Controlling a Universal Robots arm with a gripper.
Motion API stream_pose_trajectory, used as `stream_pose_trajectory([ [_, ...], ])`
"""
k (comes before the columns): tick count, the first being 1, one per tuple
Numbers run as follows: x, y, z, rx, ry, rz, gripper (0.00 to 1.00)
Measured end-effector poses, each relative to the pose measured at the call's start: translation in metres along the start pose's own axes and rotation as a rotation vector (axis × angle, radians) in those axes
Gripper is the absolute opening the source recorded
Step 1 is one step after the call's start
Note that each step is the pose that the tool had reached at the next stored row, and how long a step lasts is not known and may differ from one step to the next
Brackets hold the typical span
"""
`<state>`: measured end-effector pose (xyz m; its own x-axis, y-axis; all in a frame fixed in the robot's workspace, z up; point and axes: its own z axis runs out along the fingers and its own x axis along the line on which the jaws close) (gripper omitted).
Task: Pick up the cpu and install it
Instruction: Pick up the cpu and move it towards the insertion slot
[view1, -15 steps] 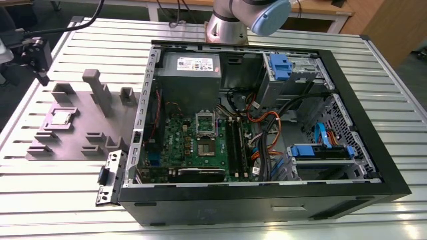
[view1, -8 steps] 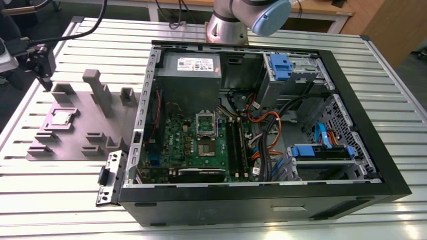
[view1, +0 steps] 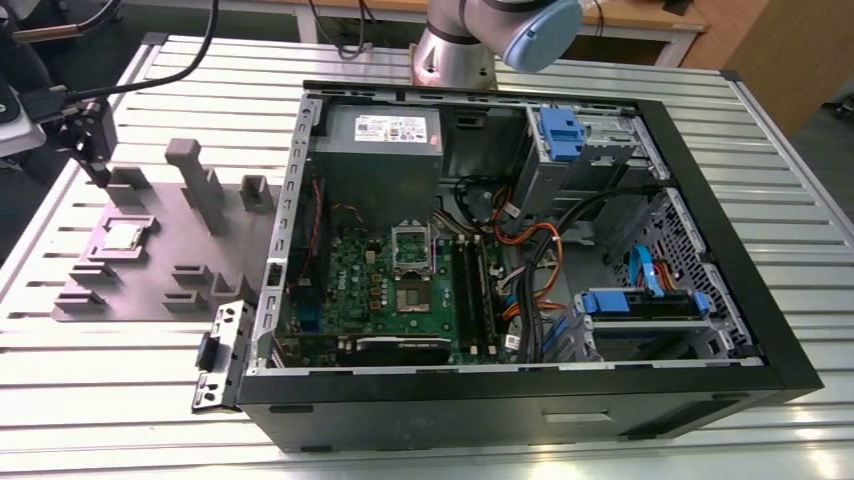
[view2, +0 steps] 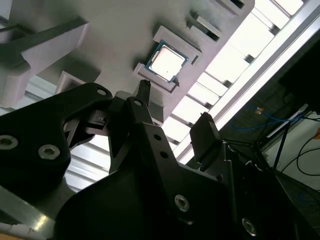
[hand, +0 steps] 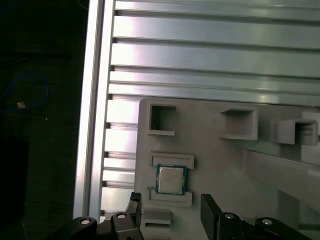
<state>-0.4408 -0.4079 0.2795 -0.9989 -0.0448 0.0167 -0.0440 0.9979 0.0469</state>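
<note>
Pick-up step, no grasp yet: the cpu (hand: 170, 179) lies flat in a recess of the tray (hand: 220, 160). The gripper (hand: 171, 202) hangs above the tray, spread and empty. Grasping calls for centring its 2 fingers (hand: 210, 207) astride the chip.

The exterior view looks steeply down from high up. It covers the slotted table (view1: 80, 400), the open computer case (view1: 507, 420) at centre and the grey fixture plate (view1: 134, 292) at frame left. Both wrist views face that plate at close range, past the gripper (hand: 170, 202). Both show the cpu (hand: 170, 179).
</note>
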Motion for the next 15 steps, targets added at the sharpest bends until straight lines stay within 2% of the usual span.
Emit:
stream_pose_trajectory([
  [15, -0.0001, -0.0001, 0.0025, -0.0001, -0.0002, 0.0, 0.59],
])
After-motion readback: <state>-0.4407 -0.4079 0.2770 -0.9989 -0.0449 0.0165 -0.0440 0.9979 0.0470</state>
